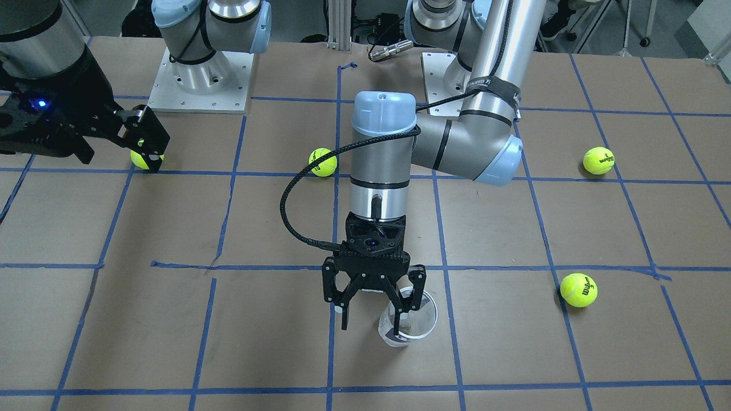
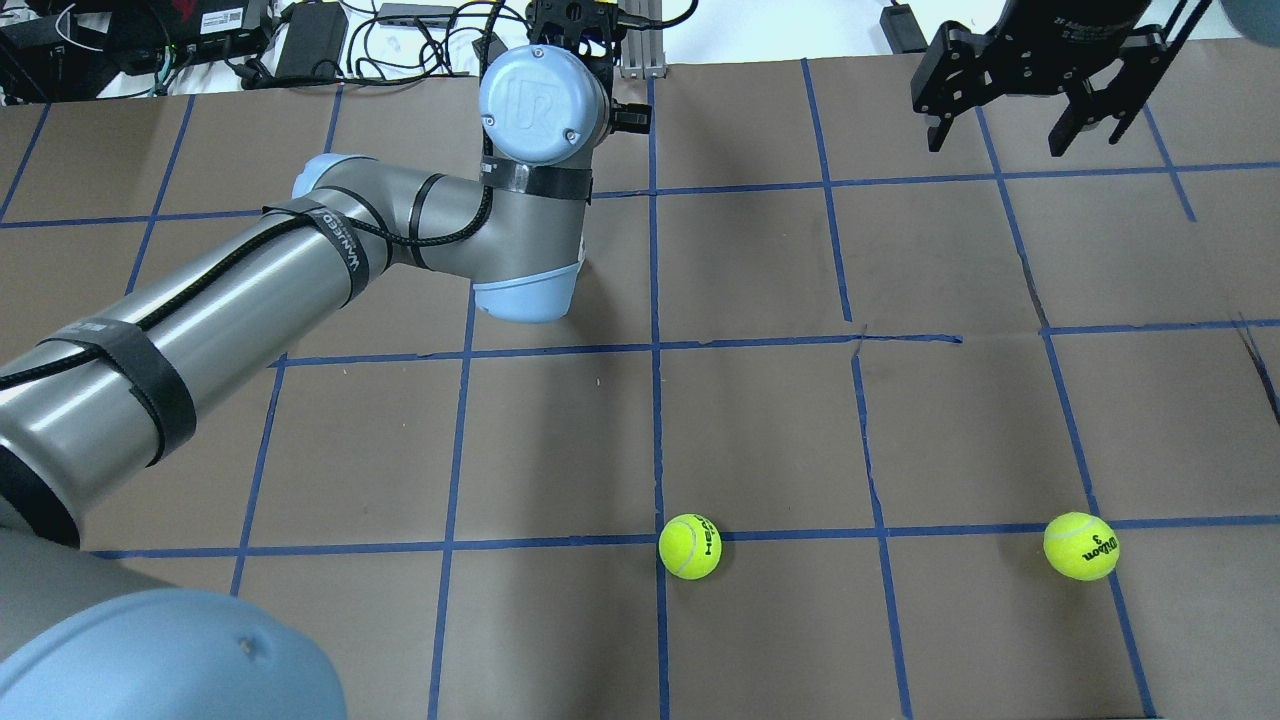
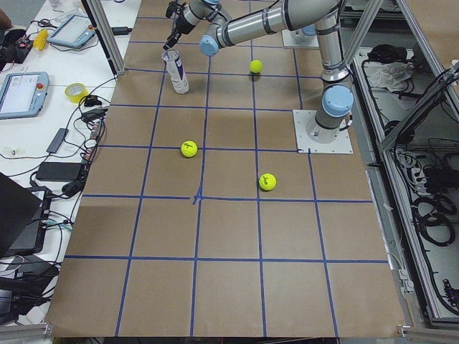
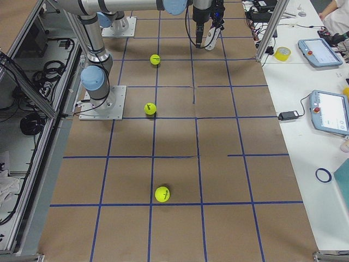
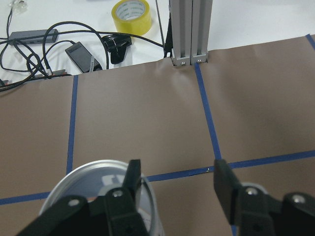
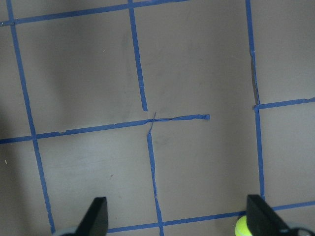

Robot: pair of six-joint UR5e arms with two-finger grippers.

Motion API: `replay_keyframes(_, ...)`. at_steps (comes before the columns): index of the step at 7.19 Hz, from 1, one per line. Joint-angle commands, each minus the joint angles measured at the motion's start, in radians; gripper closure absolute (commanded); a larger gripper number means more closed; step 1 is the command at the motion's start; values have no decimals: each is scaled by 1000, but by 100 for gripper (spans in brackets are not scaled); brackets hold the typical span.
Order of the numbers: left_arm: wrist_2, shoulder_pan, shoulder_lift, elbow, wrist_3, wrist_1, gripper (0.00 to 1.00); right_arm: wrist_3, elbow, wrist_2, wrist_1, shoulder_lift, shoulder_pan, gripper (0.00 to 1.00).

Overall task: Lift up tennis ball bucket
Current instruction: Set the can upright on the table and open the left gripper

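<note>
Your table (image 1: 171, 319) is covered in brown paper, marked into squares with blue tape. Four yellow-green balls lie well apart on it: one tennis ball (image 1: 322, 162) near the middle, another ball (image 1: 598, 160) and a third ball (image 1: 578, 290) toward the robot's left, and a fourth ball (image 1: 138, 160) partly hidden toward its right. Past the table's edge you have a yellow tape roll (image 5: 131, 14), black cables (image 5: 49, 44) and an aluminium post (image 5: 189, 29).

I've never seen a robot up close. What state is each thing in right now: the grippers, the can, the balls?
tennis ball bucket: upright on the table, top open, not lifted.
left gripper: open, one finger over the bucket's mouth, the other outside.
right gripper: open, empty, above the table.
tennis balls: four, loose on the table.
</note>
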Motion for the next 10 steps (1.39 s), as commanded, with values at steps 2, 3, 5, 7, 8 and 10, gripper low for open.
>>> replay_keyframes(2, 0, -1, 53, 43, -4, -270, 0, 1, 1, -1, 1, 0, 0, 0)
replay_keyframes(3, 0, 14, 88, 118, -10, -508, 0, 1, -1, -1, 1, 0, 0, 0)
replay_keyframes(5, -113, 136, 154, 267, -98, -938, 0, 0, -6, -1, -2, 0, 0, 0)
replay_keyframes(7, -142, 246, 219, 278, -86, -1105, 0, 0, -1, -2, -2, 0, 0, 0)
replay_keyframes(8, -138, 275, 230, 267, -86, -1144, 0, 0, -2, -1, -2, 0, 0, 0)
replay_keyframes(10, -145, 309, 282, 223, -84, -1195, 0, -2, -1, -1, -4, 0, 0, 0)
